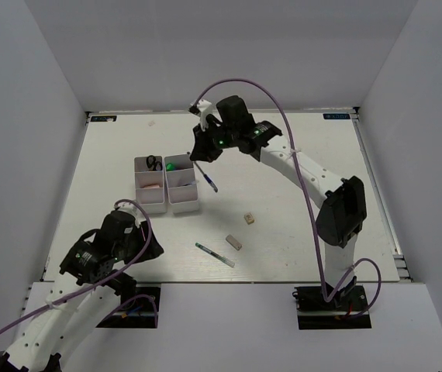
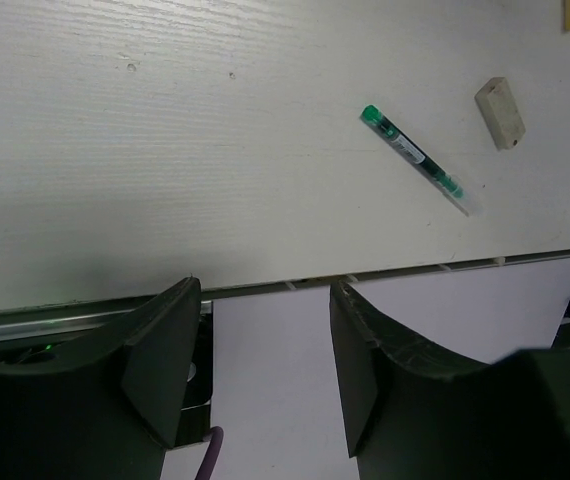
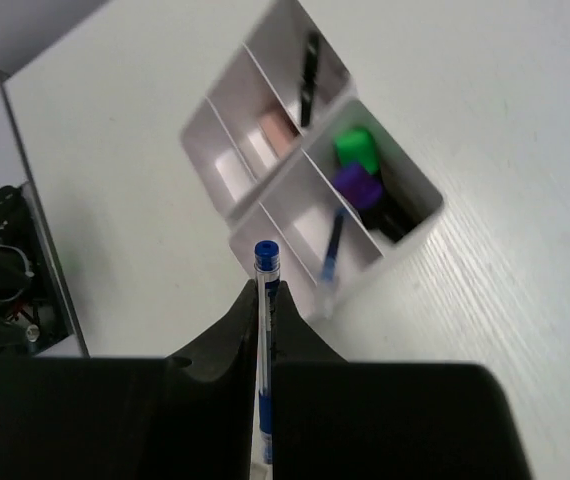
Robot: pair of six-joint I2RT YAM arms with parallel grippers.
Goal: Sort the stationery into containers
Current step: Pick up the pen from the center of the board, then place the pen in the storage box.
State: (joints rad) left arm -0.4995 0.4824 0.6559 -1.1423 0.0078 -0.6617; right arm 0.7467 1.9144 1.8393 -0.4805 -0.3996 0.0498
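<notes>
The right hand (image 3: 263, 305) is closed on a thin blue pen (image 3: 265, 340), gripped by its barrel with the capped end projecting past the fingers. The pen is held tilted above the white desk (image 3: 485, 300), just beside the pale grey-white compartmented plastic tray (image 3: 380, 262), in which a green-capped marker (image 3: 355, 150) and a purple-capped marker (image 3: 357, 186) are stored. The left hand (image 2: 265, 340) is held wide with nothing in it at the near desk edge. A green-capped clear pen (image 2: 415, 160) and a beige block eraser (image 2: 500, 112) lie unsorted. If the pen is released off-centre, a divider or rim is likely to be struck and the pen dropped outside. The light tray could also be shoved by contact.
</notes>
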